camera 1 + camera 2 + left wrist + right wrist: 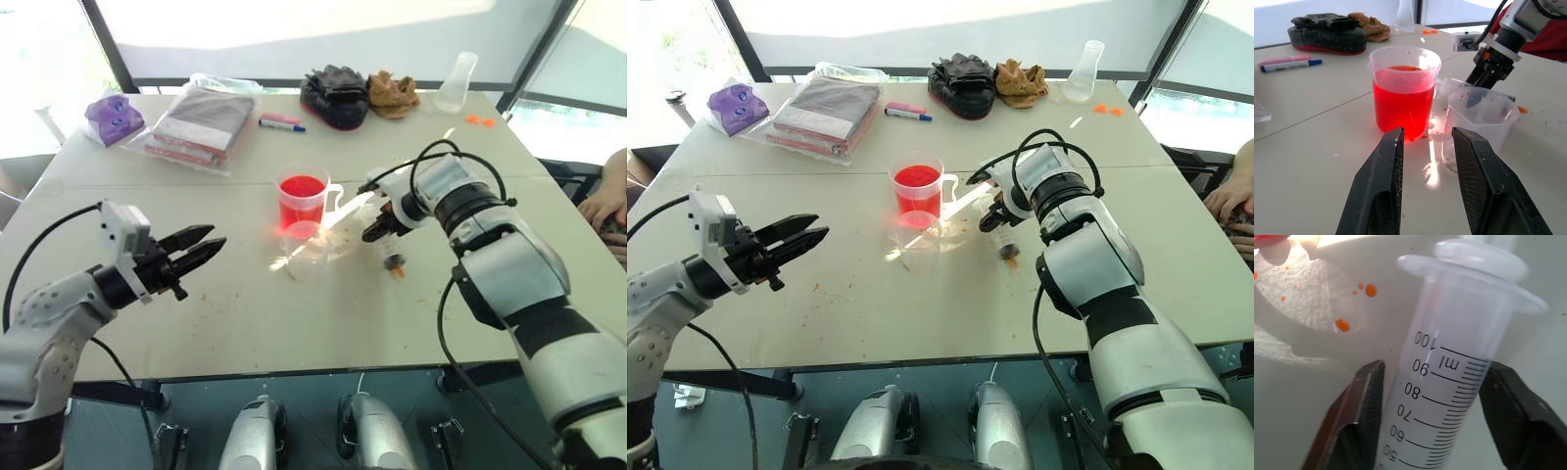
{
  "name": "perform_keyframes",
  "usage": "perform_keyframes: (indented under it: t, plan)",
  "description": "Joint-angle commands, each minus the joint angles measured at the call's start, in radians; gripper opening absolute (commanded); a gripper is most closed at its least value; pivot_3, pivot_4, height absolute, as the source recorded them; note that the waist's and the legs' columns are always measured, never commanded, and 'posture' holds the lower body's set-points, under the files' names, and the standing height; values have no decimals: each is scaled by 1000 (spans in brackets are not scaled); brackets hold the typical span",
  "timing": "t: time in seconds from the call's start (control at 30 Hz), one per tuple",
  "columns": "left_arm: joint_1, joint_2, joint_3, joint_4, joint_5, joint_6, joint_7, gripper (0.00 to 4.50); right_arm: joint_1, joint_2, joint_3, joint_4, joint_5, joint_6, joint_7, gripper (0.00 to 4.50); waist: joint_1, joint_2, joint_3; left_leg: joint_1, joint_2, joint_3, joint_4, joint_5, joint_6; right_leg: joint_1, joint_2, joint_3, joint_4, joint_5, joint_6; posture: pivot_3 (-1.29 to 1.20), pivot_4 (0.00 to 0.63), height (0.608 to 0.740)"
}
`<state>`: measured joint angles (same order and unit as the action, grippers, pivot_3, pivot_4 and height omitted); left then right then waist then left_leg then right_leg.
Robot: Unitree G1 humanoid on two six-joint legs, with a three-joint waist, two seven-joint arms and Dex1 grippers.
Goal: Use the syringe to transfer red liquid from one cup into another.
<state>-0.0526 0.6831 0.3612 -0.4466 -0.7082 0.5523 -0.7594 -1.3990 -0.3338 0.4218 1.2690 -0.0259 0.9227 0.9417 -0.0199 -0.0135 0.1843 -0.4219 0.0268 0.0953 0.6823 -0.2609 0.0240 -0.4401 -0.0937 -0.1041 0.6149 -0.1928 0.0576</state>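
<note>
Leftmost, the left tool point(201, 250) is held open and empty above the surface point(245, 323). Centrally, the handled beaker point(302, 201) of translucent red liquid point(302, 186) is seen close to the short clear cup point(306, 250). Rightward, the slick, graduated syringe point(1449, 377) is flanked by the right tool point(377, 232), whose ribbed pads should be closed squarely across the barrel.
</note>
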Motion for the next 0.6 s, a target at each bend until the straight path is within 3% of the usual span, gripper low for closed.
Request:
perform_keyframes:
  t: [0.03, 0.27, 0.37, 0.47, 0.6]
  plan:
    - [-7, 0, 12, -42, -9, -15, 18, 1622, 41, 26, -57, 50, -15, 17, -43, 1435, -1, 0, 0, 0, 0, 0, 0, 0, 0, 0, -1, 0, 0, 0, 0, 0, 150, 740]
    - [-41, 16, -22, -1, 16, -22, 6, 1622, 16, 8, -179, 51, -7, 45, -83, 1431, -6, -1, -1, 0, 2, 1, -1, 1, -1, 0, 2, 0, 0, 1, -1, 0, 150, 740]
    - [-62, 38, -1, 29, 9, -19, -15, 1622, -54, -45, -289, 33, 44, 33, -121, 1431, -4, 0, -1, -1, 2, 1, -1, 1, -1, -2, 2, 0, 0, 1, -1, 0, 150, 740]
    - [-113, 73, 35, 89, -15, -9, -37, 1622, -170, -123, -413, -8, 110, -29, -140, 1431, 1, 8, 6, -7, 2, 2, -1, 3, 1, -7, 2, 1, 0, 1, -2, 0, 150, 740]
    - [-259, 125, 62, 239, -40, -1, -73, 1622, -234, -167, -506, -156, 173, -208, -91, 1431, 5, 10, 7, -23, 2, 6, 0, 6, 0, -26, 4, 5, 4, 4, 3, 0, 150, 740]
